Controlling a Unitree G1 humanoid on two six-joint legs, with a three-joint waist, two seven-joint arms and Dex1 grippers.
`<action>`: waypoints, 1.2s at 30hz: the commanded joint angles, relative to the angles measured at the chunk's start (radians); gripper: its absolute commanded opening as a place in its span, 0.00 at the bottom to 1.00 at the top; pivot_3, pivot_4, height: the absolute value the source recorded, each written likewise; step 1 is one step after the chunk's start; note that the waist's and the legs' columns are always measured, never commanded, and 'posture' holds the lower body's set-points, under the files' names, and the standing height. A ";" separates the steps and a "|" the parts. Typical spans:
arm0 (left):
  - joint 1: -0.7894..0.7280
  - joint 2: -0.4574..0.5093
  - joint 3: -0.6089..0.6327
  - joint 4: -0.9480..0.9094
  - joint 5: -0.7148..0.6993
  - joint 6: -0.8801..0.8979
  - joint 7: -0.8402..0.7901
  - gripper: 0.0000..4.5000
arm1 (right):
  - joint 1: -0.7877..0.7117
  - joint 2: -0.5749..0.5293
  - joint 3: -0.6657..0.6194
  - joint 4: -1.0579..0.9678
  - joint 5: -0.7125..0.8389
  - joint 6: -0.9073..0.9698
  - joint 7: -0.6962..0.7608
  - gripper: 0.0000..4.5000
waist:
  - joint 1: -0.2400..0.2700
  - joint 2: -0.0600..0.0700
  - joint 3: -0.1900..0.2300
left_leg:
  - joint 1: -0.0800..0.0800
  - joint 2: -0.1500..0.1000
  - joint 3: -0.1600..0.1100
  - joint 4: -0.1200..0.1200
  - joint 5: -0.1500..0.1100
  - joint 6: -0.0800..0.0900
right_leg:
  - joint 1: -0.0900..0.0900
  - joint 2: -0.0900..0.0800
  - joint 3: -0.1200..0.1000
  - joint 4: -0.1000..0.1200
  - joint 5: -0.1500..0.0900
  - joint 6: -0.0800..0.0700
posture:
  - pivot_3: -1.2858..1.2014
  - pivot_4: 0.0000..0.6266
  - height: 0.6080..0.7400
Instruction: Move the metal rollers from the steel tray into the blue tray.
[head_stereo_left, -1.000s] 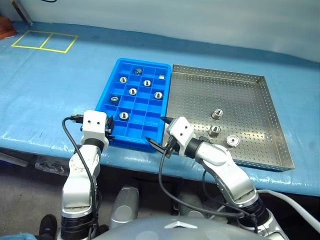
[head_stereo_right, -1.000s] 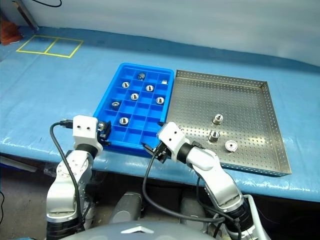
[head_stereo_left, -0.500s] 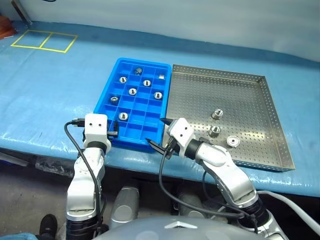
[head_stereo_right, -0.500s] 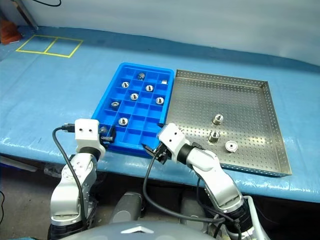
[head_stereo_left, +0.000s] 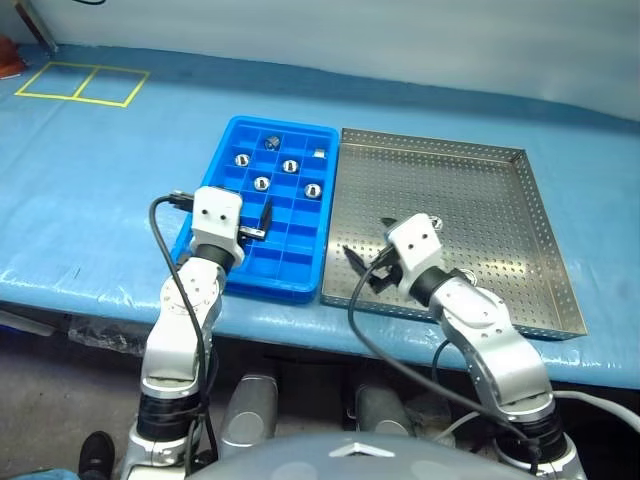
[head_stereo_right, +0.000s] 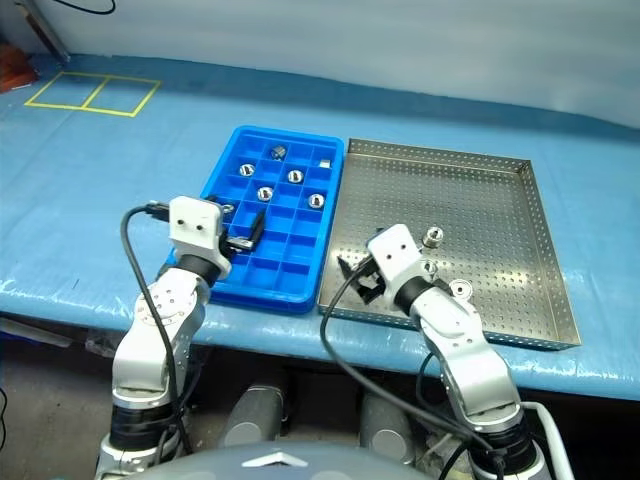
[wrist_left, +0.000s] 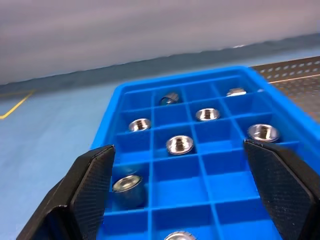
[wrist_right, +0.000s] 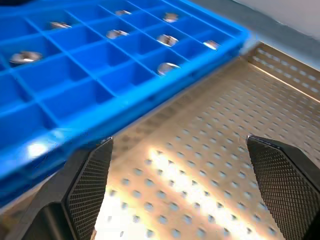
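Now the left gripper (wrist_left: 182, 187) hangs wide open and empty over the blue tray's (head_stereo_left: 205, 196) near end, with rollers (wrist_left: 180, 144) in the cells ahead. Likewise open and empty, the right gripper (wrist_right: 177, 192) sits above the steel tray's (head_stereo_left: 540, 215) near-left corner, beside the blue tray.

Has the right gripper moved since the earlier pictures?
Yes. The right gripper went from the blue tray's near corner to over the steel tray's near edge.

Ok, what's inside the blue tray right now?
The blue tray holds several metal rollers, one per compartment, plus a small whitish piece at the far corner. The left gripper covers some near compartments, so their contents can't be seen.
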 joint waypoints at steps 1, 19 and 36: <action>-0.045 0.019 -0.064 0.051 -0.055 -0.086 -0.111 1.00 | -0.085 0.047 -0.111 -0.001 -0.029 0.184 -0.117 1.00 | -0.006 0.000 0.000 | 0.000 0.000 0.000 0.000 0.000 0.000 | 0.000 0.000 0.000 0.000 0.000 0.000 | 0.54 0.24 1.00; 0.008 0.083 -0.229 0.081 -0.188 -0.156 -0.370 1.00 | -0.413 0.141 -0.263 0.527 -0.021 0.251 -0.266 1.00 | -0.062 0.004 0.001 | 0.003 0.000 0.002 -0.007 0.001 0.002 | -0.001 0.001 0.002 0.000 0.000 -0.001 | 0.53 0.24 1.00; 0.053 0.115 -0.244 0.067 -0.188 -0.155 -0.365 1.00 | -0.465 0.171 -0.253 0.636 0.001 0.142 -0.281 0.38 | -0.061 0.005 0.001 | 0.004 0.000 0.002 -0.011 0.002 0.003 | -0.001 0.001 0.003 0.000 0.000 -0.001 | 0.53 0.24 1.00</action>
